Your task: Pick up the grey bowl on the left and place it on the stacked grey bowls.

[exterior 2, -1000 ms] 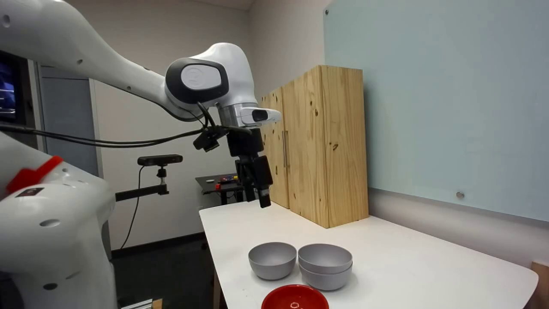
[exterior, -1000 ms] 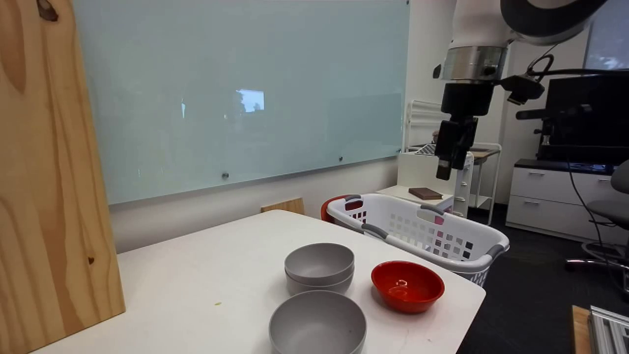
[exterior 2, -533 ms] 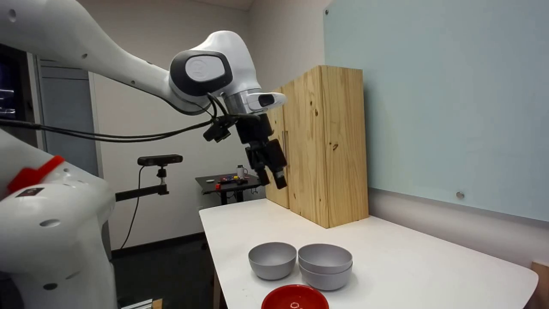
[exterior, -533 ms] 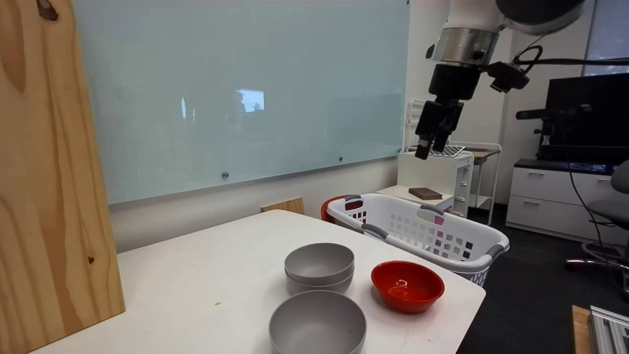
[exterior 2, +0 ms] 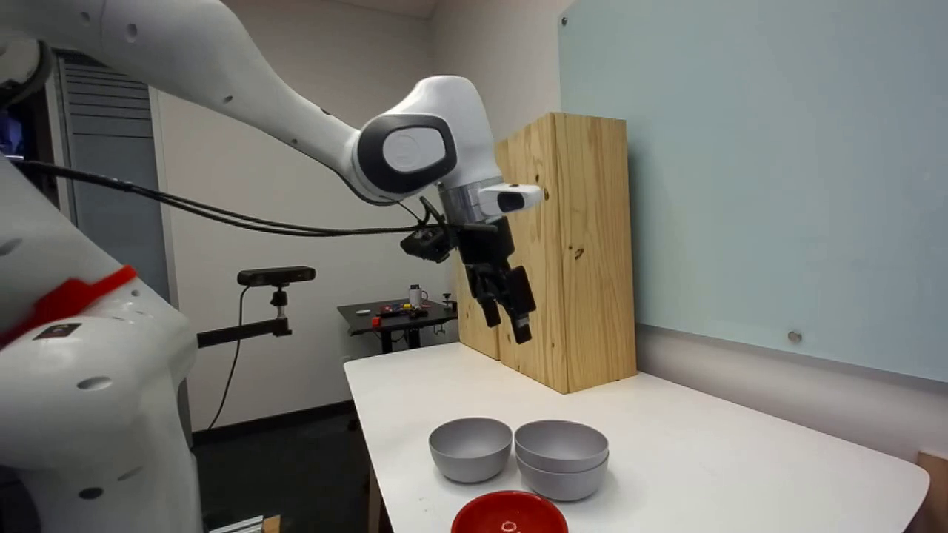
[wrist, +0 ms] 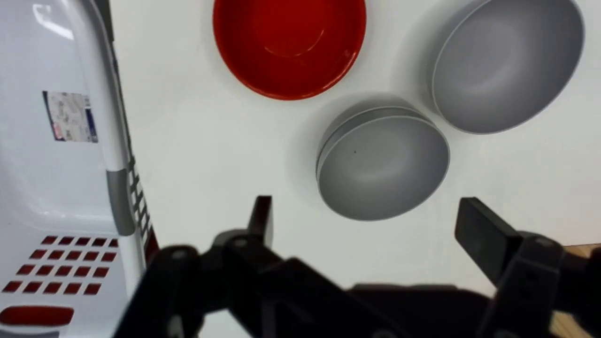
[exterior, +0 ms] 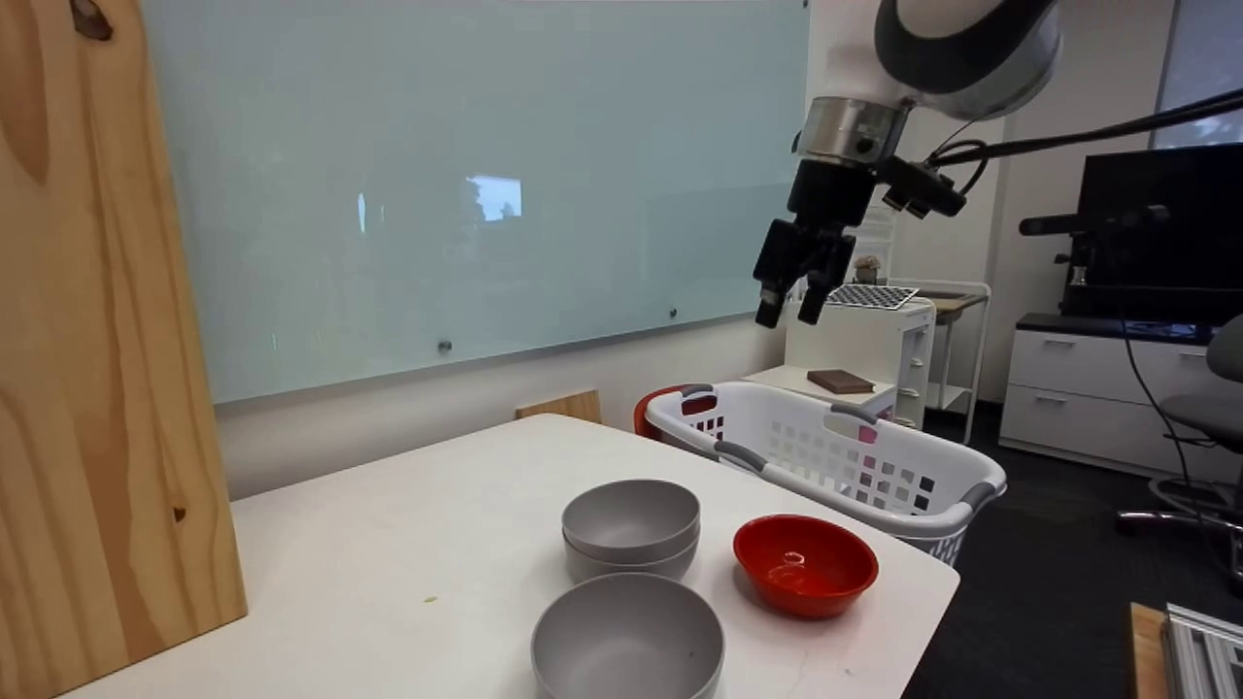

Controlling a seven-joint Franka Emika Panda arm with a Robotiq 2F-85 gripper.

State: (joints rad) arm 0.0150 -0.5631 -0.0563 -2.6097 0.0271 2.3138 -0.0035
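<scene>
A: A white table (exterior 2: 703,444), bearing a wooden cabinet (exterior 2: 596,296), stands alongside a glass board (exterior: 388,175). Where is the piece to be moved?

B: The grey bowl (exterior 2: 470,449) rests upright, just beside the stacked grey bowls (exterior 2: 561,460); whether they touch cannot be told. A red bowl (exterior: 806,568) sits near both.

A: What has just changed?

B: The position of the gripper (exterior: 789,313). Compared with one second earlier, it reaches farther towards the side of the glass board and is more tilted, though it hangs well apart from every bowl. This suggests an approach, the grasp not yet begun.

A: And its state?

B: In the wrist view the fingers (wrist: 486,237) stand wide apart, holding nothing. The stacked grey bowls appear roughly in line with the gap, the grey bowl off to the upper right; the aim probably needs a sideways correction before descent.

A: What else differs from the earlier frame?

B: Among the bowls, nothing: in both exterior views they lie as before. The arm (exterior 2: 222,63) alone is displaced, so lifting and stacking remain to be done.
</scene>
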